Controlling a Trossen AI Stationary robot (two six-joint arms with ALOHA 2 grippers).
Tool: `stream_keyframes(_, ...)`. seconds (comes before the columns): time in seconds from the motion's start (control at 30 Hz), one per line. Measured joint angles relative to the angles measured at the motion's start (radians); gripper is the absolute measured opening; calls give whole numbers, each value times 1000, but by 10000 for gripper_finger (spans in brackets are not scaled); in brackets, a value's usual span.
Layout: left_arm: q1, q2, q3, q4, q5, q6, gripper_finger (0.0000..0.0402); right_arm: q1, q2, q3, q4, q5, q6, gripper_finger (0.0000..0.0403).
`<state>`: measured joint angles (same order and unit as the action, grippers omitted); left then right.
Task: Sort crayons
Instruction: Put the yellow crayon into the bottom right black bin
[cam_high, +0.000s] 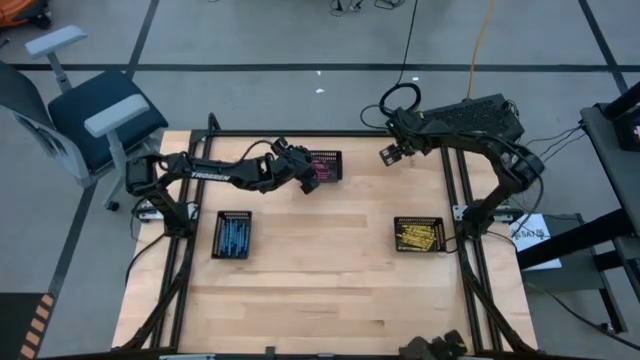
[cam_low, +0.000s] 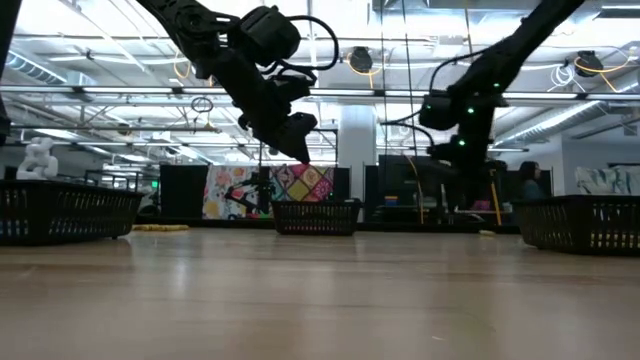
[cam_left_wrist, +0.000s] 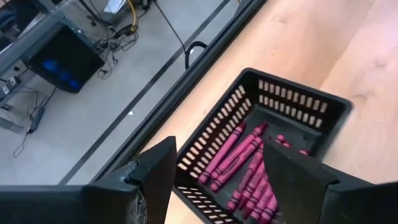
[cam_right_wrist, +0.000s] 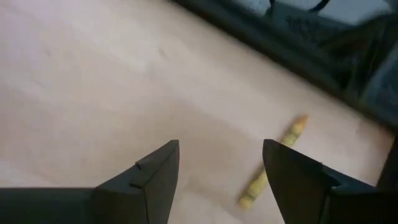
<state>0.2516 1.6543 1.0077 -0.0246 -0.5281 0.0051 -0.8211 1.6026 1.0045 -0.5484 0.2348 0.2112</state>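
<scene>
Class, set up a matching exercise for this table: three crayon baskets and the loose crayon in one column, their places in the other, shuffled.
1 blue basket
2 yellow basket
3 pink basket
4 loose yellow crayon

A below the left end effector
B table's left side
C bare wood below the right end effector
D table's right side

Pairs: 1-B, 2-D, 3-A, 4-C

1. Worktop (cam_high: 320, 280): pale wood planks, smooth, with a soft satin sheen.
2. Pink-crayon basket (cam_left_wrist: 292, 102): black slotted plastic, matt.
3. Pink crayons (cam_left_wrist: 239, 155): paper-wrapped, matt.
4. Yellow crayon (cam_right_wrist: 273, 160): paper-wrapped, waxy tip.
5. Left hand (cam_left_wrist: 217, 180): matt black fingers.
</scene>
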Motion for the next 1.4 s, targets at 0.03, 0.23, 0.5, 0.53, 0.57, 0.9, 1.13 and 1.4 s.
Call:
stream_keyframes(0.03, -5, 0, 0, 0, 0, 0, 238, 3, -20, -31, 3, 3, 12, 217)
stream_keyframes(0.23, -5, 0, 0, 2, 0, 1, 238, -44, -73, -191, 112, 132, 156, 217)
stream_keyframes(0.5, -4, 0, 0, 23, 1, 53, 238, -90, -35, -204, 96, 181, 258, 196)
stream_keyframes(0.53, -4, 0, 0, 23, 2, 56, 238, -96, -33, -204, 77, 183, 271, 187)
stream_keyframes(0.57, -4, 0, 0, 23, 5, 57, 238, -104, -33, -204, 61, 181, 279, 178)
stream_keyframes(0.9, 4, 0, 0, 23, 26, 79, 238, -75, -38, -116, -171, 309, 303, 98)
stream_keyframes(1.13, 17, 0, 0, -3, 28, 88, 238, -43, -30, -102, -275, 424, 243, 7)
stream_keyframes(1.4, -10, 0, 0, -100, 54, 55, 238, -41, 169, -97, -320, 481, 170, 0)
